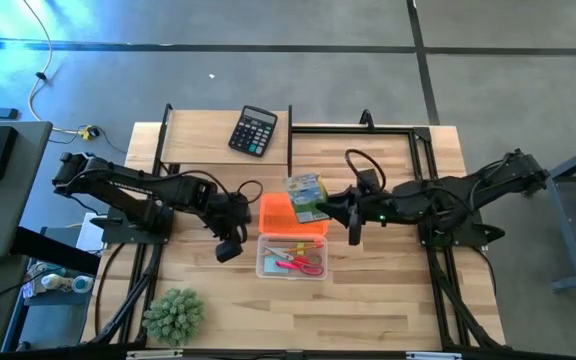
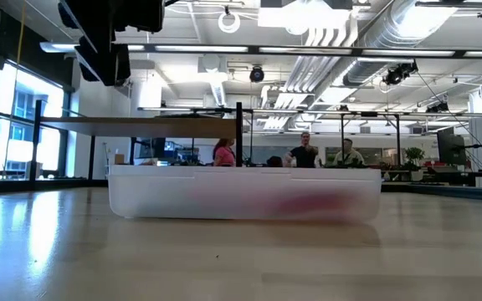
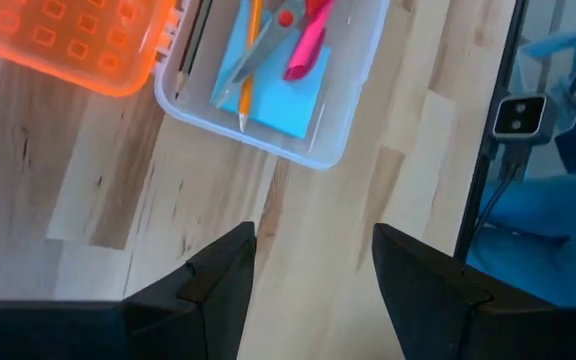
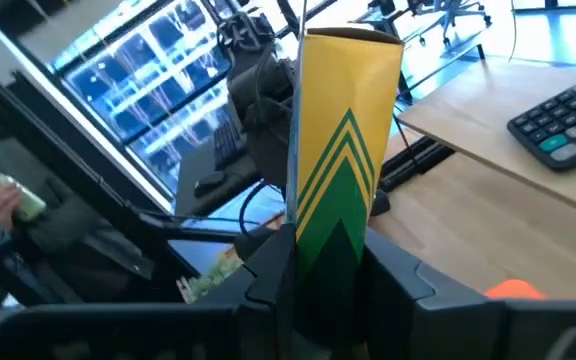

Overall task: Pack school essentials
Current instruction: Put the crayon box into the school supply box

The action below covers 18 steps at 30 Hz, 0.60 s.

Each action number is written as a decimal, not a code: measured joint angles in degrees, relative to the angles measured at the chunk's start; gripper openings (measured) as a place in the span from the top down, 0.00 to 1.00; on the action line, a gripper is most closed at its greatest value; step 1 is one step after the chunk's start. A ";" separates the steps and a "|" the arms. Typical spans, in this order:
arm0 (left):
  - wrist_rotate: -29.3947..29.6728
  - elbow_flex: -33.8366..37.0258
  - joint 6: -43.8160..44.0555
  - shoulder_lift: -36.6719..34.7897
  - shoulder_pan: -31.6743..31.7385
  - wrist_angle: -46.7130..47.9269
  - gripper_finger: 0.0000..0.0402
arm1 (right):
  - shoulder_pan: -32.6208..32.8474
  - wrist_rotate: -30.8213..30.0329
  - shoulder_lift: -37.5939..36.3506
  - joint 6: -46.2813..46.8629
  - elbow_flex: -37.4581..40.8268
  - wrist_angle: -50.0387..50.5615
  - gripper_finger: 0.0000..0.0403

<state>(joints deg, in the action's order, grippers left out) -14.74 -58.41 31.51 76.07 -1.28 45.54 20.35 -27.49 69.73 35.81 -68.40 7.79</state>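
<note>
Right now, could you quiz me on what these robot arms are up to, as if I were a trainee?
1. True or false: the right gripper holds the yellow-and-green crayon box.
2. Which lies in the clear plastic box? A) black calculator B) red-handled scissors C) spiky green plant
3. Fill in: the left gripper is ____ and holds nothing.

Key:
1. True; the jaws clamp its lower end.
2. B; the red-handled scissors lie there on the pale blue note pad.
3. Open.
</note>
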 joint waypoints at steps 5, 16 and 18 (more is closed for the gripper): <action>0.13 0.00 2.87 0.00 0.01 -1.11 0.53 | 0.08 0.07 0.00 -3.98 -3.13 7.28 0.82; 0.15 0.00 6.02 0.00 0.01 -2.58 0.53 | -0.47 -0.07 5.14 -16.80 -12.79 17.95 0.82; 0.14 0.00 6.27 0.00 -0.01 -2.59 0.53 | -0.47 -0.69 7.33 -18.01 -15.48 22.58 0.82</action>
<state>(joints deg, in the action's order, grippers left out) -14.60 -58.41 37.78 76.07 -1.29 42.95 19.88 -28.18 77.07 17.80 -83.88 30.37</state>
